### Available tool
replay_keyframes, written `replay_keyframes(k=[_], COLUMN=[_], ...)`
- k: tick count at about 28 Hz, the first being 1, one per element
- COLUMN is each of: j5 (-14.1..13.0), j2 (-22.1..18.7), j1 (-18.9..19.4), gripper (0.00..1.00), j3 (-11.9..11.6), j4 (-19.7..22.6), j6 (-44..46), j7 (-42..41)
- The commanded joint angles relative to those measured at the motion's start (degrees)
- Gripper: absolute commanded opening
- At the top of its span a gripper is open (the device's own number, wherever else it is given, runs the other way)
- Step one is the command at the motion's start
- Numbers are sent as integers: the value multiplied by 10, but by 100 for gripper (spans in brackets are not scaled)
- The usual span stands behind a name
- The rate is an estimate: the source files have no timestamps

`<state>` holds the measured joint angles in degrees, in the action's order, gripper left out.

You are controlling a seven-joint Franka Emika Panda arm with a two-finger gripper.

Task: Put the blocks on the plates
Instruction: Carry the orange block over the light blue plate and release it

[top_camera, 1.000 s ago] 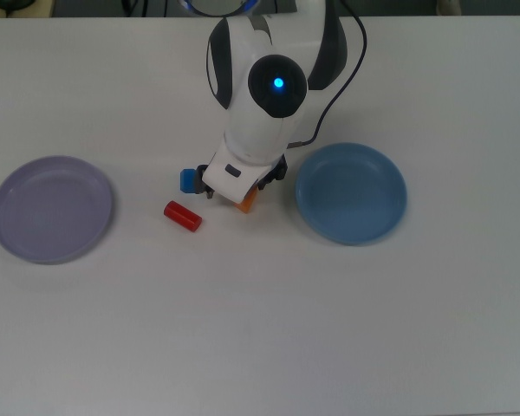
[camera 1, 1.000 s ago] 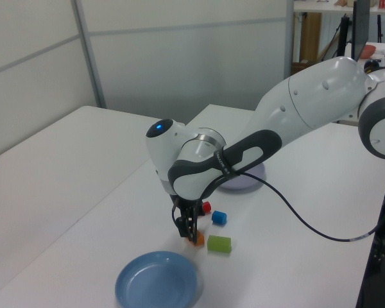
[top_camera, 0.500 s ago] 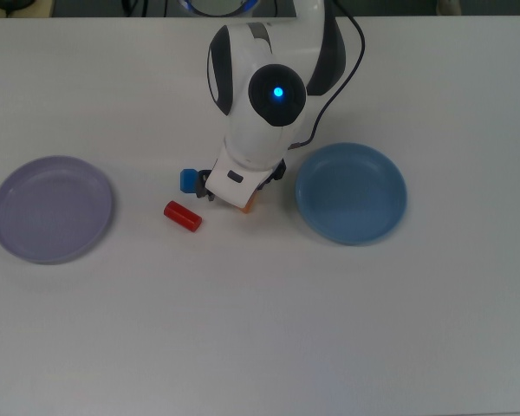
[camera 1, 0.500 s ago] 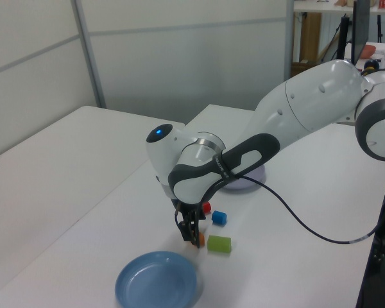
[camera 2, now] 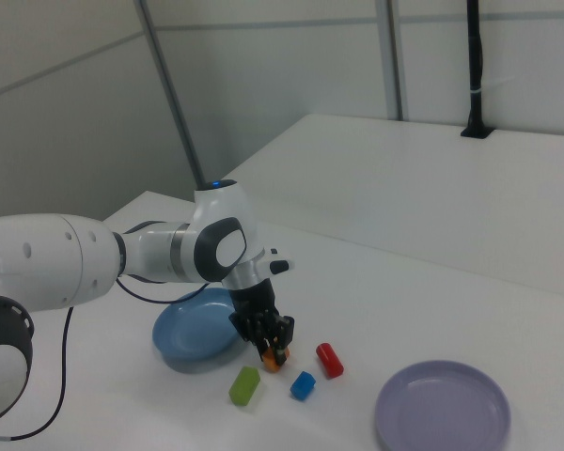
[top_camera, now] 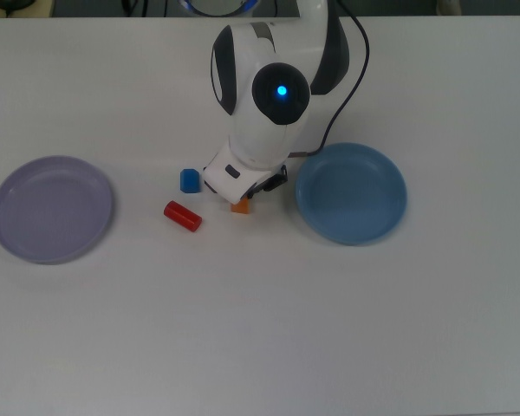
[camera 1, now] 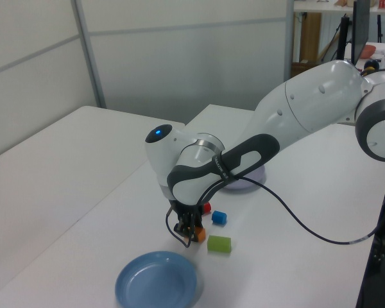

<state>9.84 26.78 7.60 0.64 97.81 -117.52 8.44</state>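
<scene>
Top view: gripper (top_camera: pixel 243 196) at frame centre, mostly hidden under the arm; orange block (top_camera: pixel 240 206) pokes out below it, just left of the blue plate (top_camera: pixel 351 192).

Left view: fingers straddle the orange block (camera 1: pixel 199 235) at lower centre, green block (camera 1: pixel 219 244) just right.

Right view: jaws narrow on the orange block (camera 2: pixel 274 358), low on the table (camera 2: pixel 432 310); contact unclear. Block looks light, rigid, smooth; best pinched across its flat sides.
</scene>
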Motion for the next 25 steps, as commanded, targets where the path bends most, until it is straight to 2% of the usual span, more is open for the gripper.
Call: replay_keyframes(k=[1, 5, 10, 13, 21, 22, 25], j5=[-10, -9, -10, -10, -11, -11, -13], j2=[1, -2, -39, -45, -37, -32, -24], j1=[5, 5, 4, 6, 5, 5, 5], gripper=[0, 0, 0, 0, 0, 0, 0], j3=[-4, -4, -3, 1, 58, 72, 88], j4=[8, 7, 6, 1, -17, -17, -20], j6=[-27, -25, -12, -7, -5, -8, -13], j7=[32, 31, 7, -14, -80, -87, -86])
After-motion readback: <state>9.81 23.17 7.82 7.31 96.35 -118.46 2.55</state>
